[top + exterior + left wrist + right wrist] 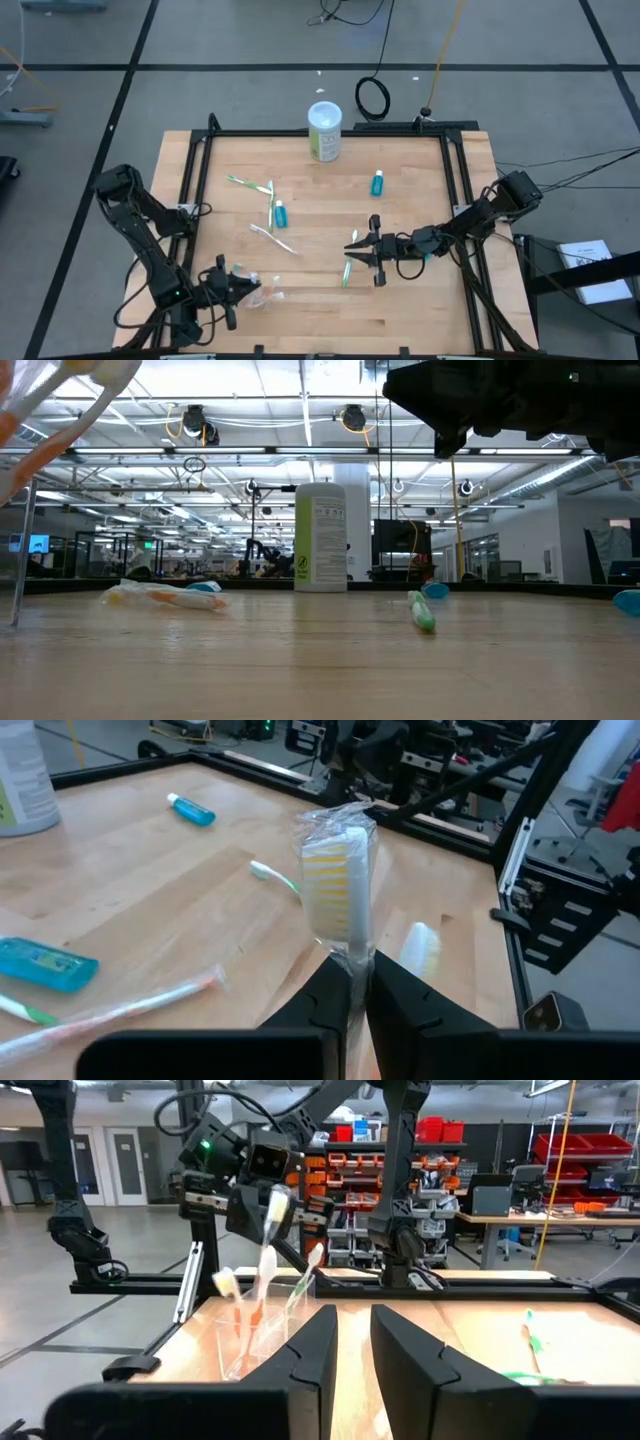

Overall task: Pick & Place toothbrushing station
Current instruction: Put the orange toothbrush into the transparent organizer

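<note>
My left gripper (238,288) is near the table's front left, shut on a white toothbrush (340,885) in a clear wrapper, right beside the small clear cup (252,1332). Toothbrushes stand in the cup, among them a white-headed one (226,1283) and a green one (304,1283). My right gripper (362,250) hovers right of centre and points at the cup. Its fingers (318,1355) stand slightly apart with nothing between them. A green toothbrush (347,271) lies flat just under it. Other toothbrushes (251,185) and three teal tubes (281,213) (377,183) lie on the wood. My left gripper pinches the wrapped toothbrush just behind its head (356,958) between the two fingers. The yellow-bristled head sticks out past the fingertips; the handle is hidden behind the fingers. The fingers come nearly level from the table's left. The toothbrush is lifted clear of the table.
The white-and-green canister (324,130) stands upright at the far edge. A wrapped orange toothbrush (130,1008) lies left of centre. A black frame (455,180) borders the wooden top. The right arm (470,222) reaches in from the right side.
</note>
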Available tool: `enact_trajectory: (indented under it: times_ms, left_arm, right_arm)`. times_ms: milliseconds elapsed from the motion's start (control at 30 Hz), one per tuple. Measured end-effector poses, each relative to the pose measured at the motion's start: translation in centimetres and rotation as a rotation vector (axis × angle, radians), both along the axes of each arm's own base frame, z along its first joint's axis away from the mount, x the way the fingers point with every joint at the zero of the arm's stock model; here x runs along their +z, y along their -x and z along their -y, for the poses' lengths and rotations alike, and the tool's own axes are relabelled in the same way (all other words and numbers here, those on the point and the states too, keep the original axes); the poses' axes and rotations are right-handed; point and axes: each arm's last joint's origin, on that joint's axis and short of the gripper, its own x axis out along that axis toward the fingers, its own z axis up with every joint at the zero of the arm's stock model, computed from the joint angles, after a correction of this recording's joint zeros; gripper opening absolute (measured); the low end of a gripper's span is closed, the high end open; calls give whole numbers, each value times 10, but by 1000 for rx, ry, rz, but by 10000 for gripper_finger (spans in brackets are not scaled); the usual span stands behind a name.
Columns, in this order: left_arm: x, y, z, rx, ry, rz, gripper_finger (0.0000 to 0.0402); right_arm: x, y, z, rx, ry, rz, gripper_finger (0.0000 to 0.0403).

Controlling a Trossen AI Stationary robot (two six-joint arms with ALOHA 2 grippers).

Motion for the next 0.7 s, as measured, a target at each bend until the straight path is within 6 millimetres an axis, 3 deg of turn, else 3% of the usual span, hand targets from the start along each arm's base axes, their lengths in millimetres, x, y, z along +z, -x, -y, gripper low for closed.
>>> enact_trajectory:
  times_ms: [200, 367, 567, 700]
  left_arm:
    - [0, 0, 0, -14, -3, -15, 16]
    - [-7, -1, 2, -21, -49, -34, 41]
    - [-21, -4, 5, -16, -98, -60, 14]
    - [-22, -4, 6, -15, -100, -61, 24]
  right_arm:
    - [0, 0, 0, 1, -4, 0, 54]
    - [0, 0, 0, 1, -4, 0, 54]
    - [0, 0, 0, 1, -4, 0, 54]
    - [0, 0, 0, 1, -4, 0, 54]
